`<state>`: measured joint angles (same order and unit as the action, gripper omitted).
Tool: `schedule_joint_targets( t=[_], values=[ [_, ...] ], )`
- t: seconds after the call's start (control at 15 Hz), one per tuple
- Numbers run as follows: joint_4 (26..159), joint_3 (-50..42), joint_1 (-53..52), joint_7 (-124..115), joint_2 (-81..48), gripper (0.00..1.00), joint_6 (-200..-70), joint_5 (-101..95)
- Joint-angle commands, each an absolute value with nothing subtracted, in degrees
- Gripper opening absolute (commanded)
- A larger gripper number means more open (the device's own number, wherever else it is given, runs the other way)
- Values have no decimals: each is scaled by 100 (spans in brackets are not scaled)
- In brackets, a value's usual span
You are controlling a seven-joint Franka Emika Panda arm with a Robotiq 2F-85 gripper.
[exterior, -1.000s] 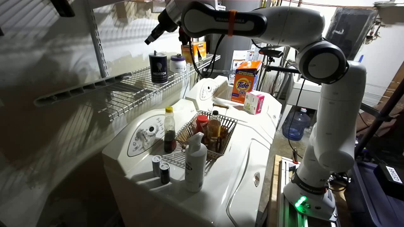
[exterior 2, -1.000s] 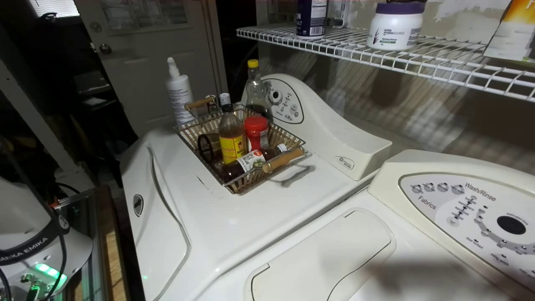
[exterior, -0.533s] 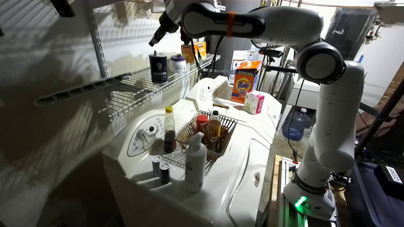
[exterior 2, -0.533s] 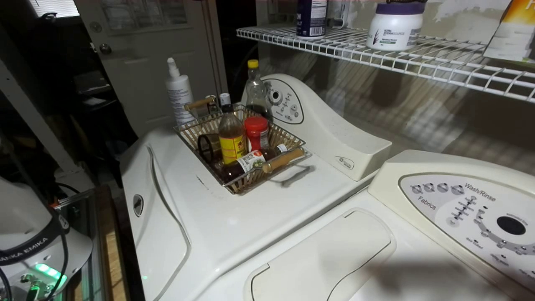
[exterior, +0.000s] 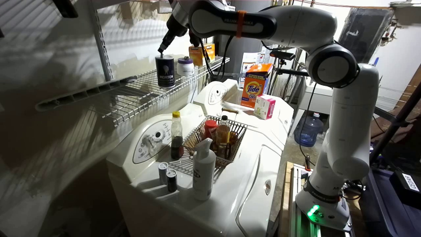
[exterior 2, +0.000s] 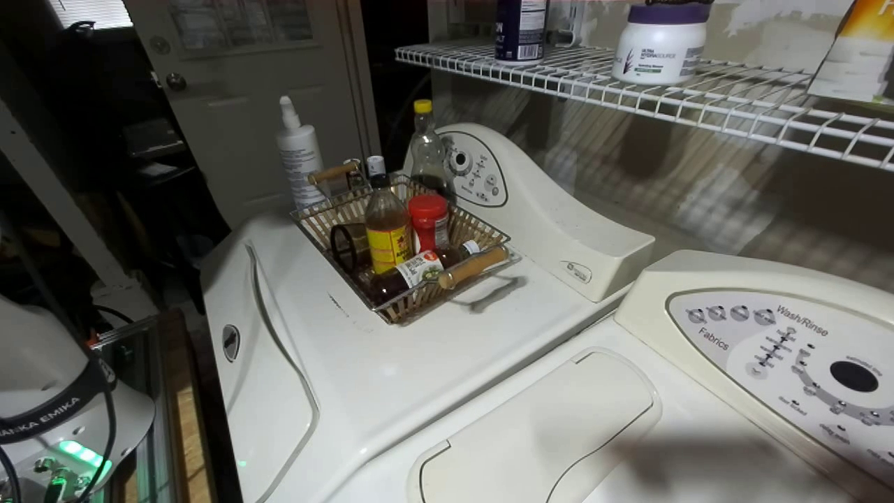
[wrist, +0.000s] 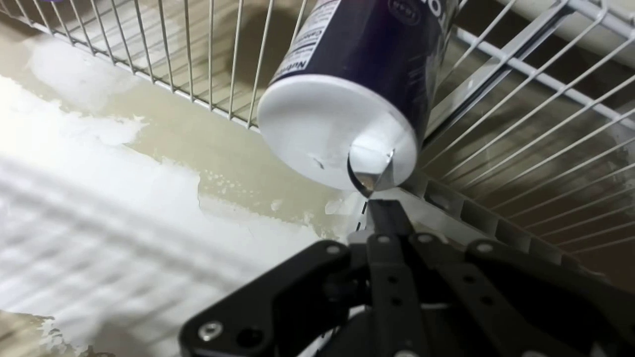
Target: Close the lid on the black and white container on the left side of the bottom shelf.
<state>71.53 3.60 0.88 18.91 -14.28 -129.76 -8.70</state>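
The black and white container is a dark blue-black Morton salt canister [exterior: 165, 73] with a white top, upright on the wire bottom shelf [exterior: 139, 102]. The canister [exterior 2: 520, 31] and shelf [exterior 2: 587, 85] also show in an exterior view, the canister's top cut off. In the wrist view the canister [wrist: 377, 54] has a small metal pour-spout lid [wrist: 369, 178] raised at its top's edge. The lid [exterior: 161, 55] stands up in an exterior view. My gripper [wrist: 390, 208] is shut with empty jaws. Its fingertips [exterior: 160, 50] are right at the lid; whether they touch is unclear.
A white jar with a purple lid [exterior: 185, 66] and an orange box [exterior: 202, 54] stand beside the canister on the shelf. A long grey strip [exterior: 85, 93] lies along the shelf's wall side. Below are a basket of bottles [exterior: 241, 130] and a white pump bottle [exterior: 204, 174].
My gripper has moved down and slightly right in an exterior view, from above the canister to its raised spout. The canister and other objects have not moved.
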Motion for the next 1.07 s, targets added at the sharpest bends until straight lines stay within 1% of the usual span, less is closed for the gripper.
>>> schedule_joint_targets(
  t=[0.0,1.0],
  values=[
    [6873,369,51,1921,-1617,0,-12954,-927],
    [6895,302,25,2155,-1743,0,-13251,-1197]
  ],
)
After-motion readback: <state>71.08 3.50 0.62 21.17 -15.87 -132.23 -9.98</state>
